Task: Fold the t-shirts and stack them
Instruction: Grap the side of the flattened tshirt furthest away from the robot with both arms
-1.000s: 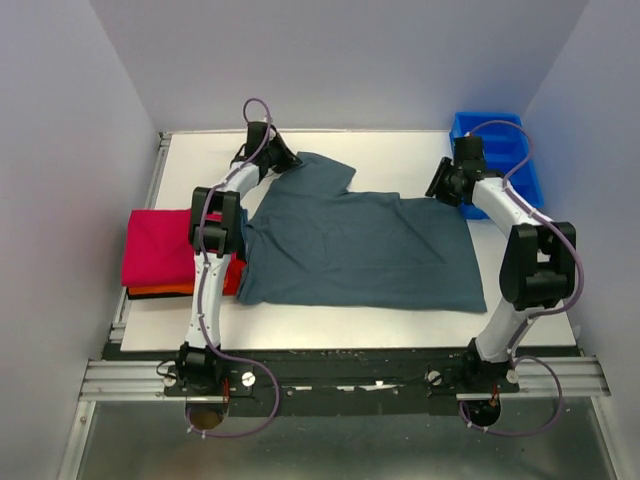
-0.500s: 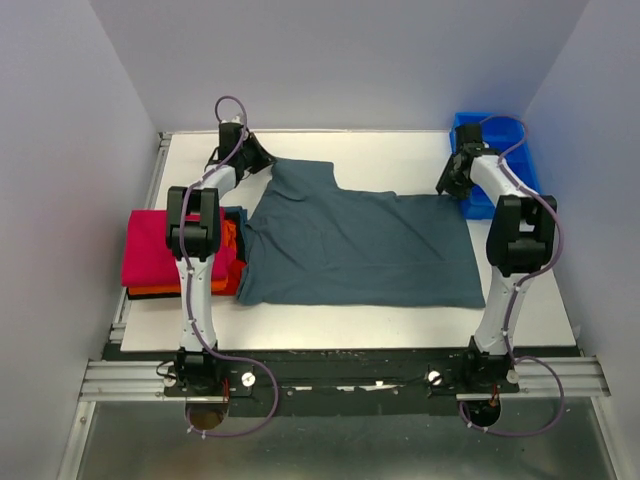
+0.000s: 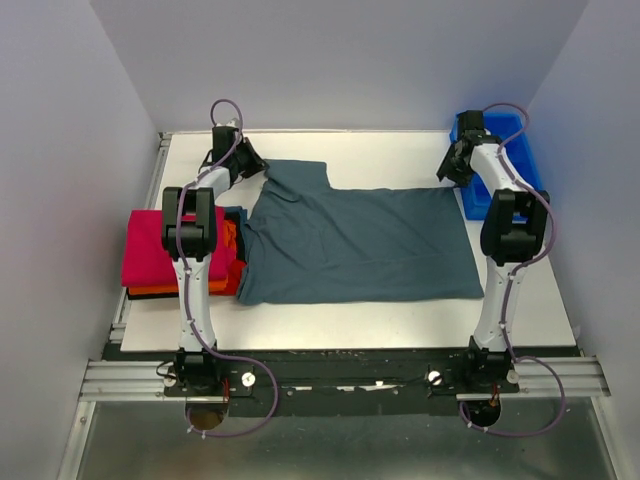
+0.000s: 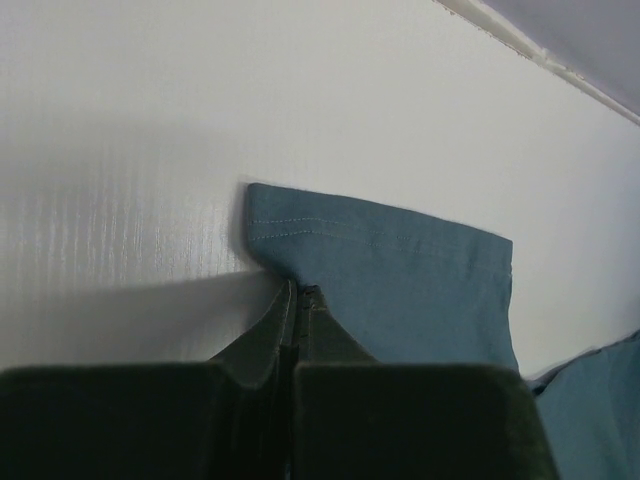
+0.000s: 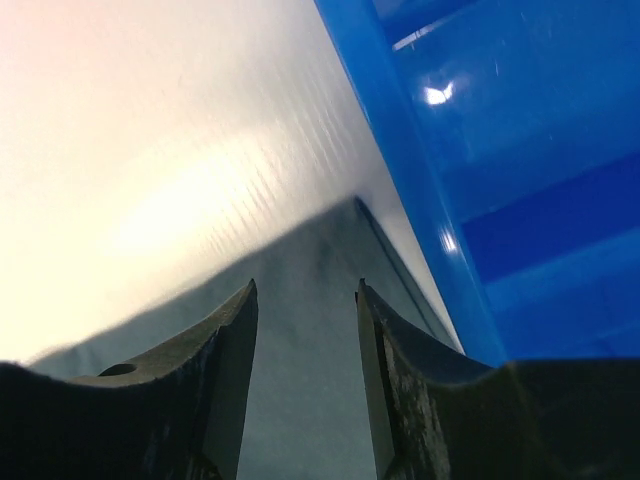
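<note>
Grey-blue t-shirt pinched tight in left claw; right claw parted.

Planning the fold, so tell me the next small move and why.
Probably close the right claw on the far corner of the grey-blue shirt beside the blue tray. The left claw is shut on the sleeve, while the right claw's fingers stand apart over what looks like that corner; both need a hold to fold.

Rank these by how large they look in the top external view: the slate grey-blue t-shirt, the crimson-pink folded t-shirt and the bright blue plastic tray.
1. Slate grey-blue t-shirt, spread flat: clearly the largest.
2-3. Crimson-pink folded t-shirt and bright blue plastic tray: these look similar. Each is partly hidden, so they are not ranked.
</note>
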You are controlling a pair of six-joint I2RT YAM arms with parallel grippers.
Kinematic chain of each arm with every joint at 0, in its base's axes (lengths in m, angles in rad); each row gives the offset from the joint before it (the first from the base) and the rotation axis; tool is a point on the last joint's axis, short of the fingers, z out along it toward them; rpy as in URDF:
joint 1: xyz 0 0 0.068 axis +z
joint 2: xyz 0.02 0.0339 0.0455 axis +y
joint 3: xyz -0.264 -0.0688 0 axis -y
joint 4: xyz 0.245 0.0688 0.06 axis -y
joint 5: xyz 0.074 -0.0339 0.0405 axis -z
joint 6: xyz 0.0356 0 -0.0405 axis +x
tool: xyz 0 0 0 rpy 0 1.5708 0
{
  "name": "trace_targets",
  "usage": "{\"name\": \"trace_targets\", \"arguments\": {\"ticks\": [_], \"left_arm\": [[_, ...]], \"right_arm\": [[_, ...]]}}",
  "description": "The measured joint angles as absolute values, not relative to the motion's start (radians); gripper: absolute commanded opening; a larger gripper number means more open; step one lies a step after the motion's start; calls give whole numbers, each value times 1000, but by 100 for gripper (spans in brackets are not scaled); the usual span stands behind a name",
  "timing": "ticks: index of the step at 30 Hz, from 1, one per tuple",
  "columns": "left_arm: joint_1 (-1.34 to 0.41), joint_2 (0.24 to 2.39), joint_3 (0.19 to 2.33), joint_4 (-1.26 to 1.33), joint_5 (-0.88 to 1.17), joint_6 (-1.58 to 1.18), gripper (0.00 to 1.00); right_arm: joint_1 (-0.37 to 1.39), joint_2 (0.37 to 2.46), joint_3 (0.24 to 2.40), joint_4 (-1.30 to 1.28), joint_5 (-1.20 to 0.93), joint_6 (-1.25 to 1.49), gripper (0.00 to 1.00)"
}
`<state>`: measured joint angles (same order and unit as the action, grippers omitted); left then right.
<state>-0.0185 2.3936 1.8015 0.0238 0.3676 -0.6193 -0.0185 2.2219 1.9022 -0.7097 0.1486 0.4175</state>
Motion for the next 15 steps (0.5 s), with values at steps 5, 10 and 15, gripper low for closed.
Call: {"name": "trace_targets", "arguments": {"ticks": [5, 10, 15], "left_arm": [[-17, 2392, 1801, 19, 369, -612, 0], [-17, 2392, 1801, 13, 369, -609, 0], [-17, 2388, 1801, 7, 368, -595, 0]], "right_arm": [[-20, 2345, 2054, -764, 153, 417, 53], [-25, 2427, 2168, -842, 149, 418, 53], [-35, 2473, 2248, -911, 150, 418, 52]]}}
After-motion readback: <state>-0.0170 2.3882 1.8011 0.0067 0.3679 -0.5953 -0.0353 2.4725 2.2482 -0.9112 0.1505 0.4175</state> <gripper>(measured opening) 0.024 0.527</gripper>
